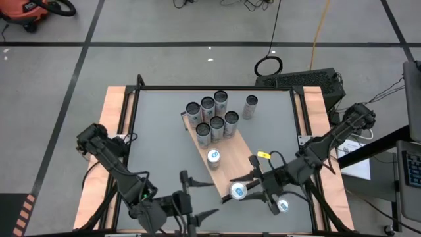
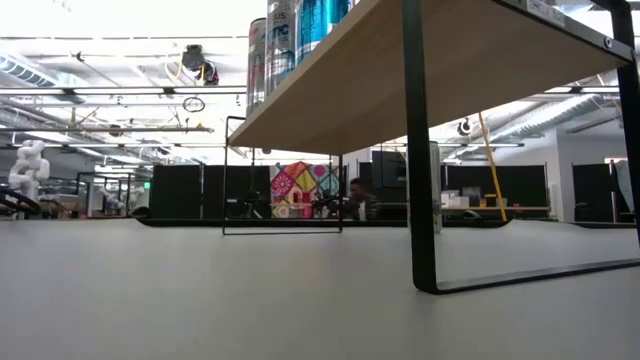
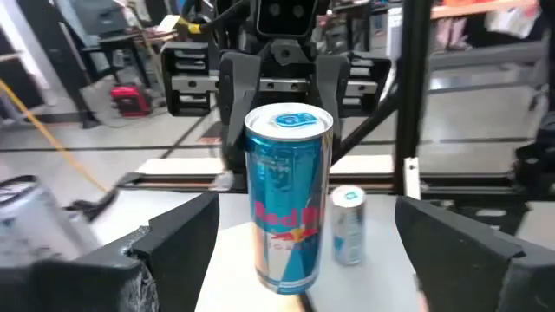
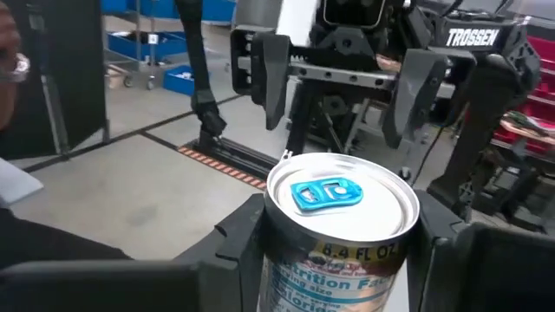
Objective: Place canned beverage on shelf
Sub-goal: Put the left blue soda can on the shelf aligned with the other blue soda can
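The shelf is a light-brown board set slantwise on dark legs, seen from below in the low view. Several cans stand at its far end and one can stands at its middle. My right gripper is shut on a blue and silver can at the shelf's near end. I cannot tell whether the can's base rests on the board. My left gripper stands open just left of that can, facing it and touching nothing. Neither gripper shows in the low view. My right gripper pinches the can's side wall, just below the top rim, between its two fingers. The fingers come level from the table's right. The can stands upright, its blue tab on top.
Another can stands by the right arm near the table's front right, small in the left wrist view. One can stands off the shelf at the far right. The table frame's posts rise at the edges.
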You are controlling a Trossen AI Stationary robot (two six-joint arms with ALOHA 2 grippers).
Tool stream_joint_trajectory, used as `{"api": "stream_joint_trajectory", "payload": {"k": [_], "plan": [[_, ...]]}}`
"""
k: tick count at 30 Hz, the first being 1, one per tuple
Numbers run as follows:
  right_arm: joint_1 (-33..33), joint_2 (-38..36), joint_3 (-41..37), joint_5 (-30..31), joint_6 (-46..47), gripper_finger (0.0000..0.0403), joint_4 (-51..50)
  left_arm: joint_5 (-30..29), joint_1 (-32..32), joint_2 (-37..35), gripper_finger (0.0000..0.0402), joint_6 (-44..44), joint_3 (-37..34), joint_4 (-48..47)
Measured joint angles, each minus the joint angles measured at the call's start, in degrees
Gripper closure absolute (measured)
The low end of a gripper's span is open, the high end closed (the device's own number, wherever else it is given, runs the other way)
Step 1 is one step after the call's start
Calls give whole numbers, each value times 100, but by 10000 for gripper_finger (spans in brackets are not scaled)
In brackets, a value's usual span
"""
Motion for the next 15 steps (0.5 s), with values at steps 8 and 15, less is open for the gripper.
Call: {"api": "stream_joint_trajectory", "payload": {"k": [8, 15], "plan": [[-832, -408, -393, -1272, -105, 273, 39, -49, -6, -282, 59, 26, 0, -576], [-1473, -683, -596, -2012, -149, 273, 36, -303, -6, -601, 59, 32, 0, -1066]]}}
